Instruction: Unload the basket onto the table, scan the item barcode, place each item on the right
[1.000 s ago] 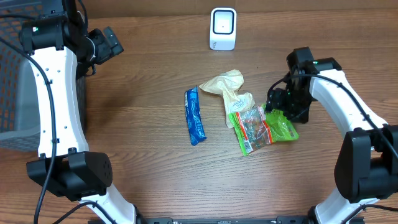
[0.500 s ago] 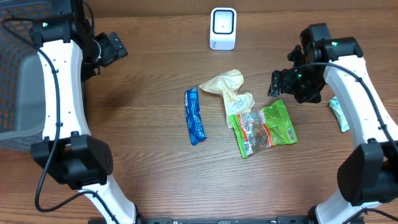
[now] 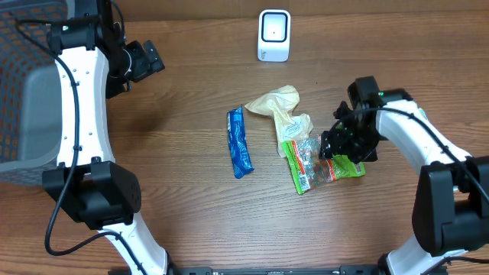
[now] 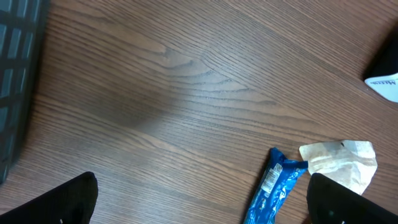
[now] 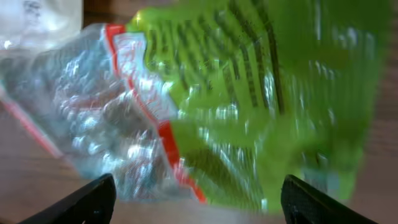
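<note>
My right gripper (image 3: 348, 143) hangs low over the right part of the green bag (image 3: 330, 162), which lies right of the table's (image 3: 176, 206) middle. In the right wrist view its fingers (image 5: 81, 200) stand spread wide at the two lower corners. The bag's crinkled film, green and clear with a red stripe, fills the space between them. I cannot tell whether the tips touch it, but they pinch nothing. The bag's upper left edge meets the cream bag (image 3: 283, 109). A blue bar (image 3: 239, 143) lies apart to the left. The white scanner (image 3: 274, 35) stands at the far edge, well apart from the green bag. My left gripper (image 3: 144, 61) hangs above the table beside the basket (image 3: 19, 84), fingers spread and empty.
</note>
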